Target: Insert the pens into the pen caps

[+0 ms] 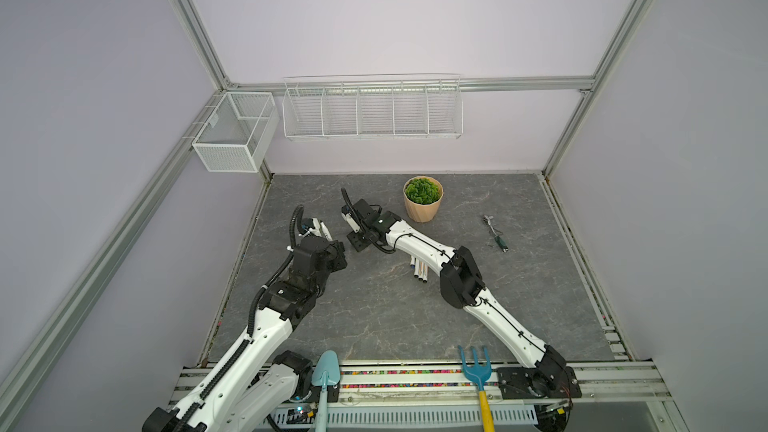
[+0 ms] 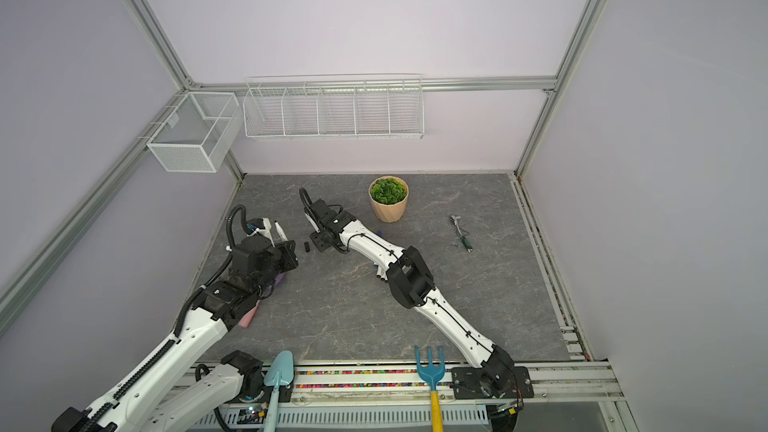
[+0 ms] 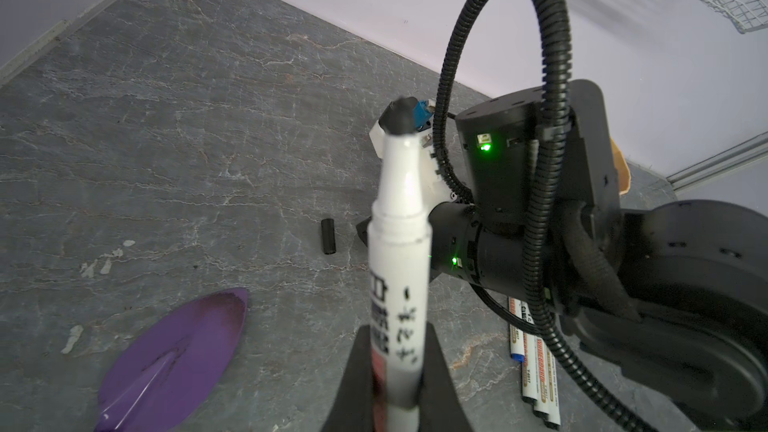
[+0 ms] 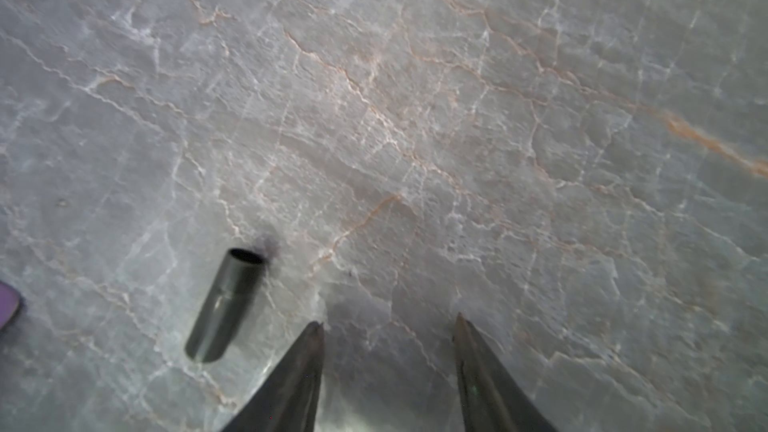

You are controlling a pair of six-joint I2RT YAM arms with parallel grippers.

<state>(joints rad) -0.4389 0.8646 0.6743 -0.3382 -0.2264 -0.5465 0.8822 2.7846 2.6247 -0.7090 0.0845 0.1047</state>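
The left gripper clamps a pen; the right gripper, jaws apart and empty, hangs beside a black cap.

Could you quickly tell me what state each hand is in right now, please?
Left hand: closed, holding a pen.
Right hand: open, empty; a black cap lies beside it.
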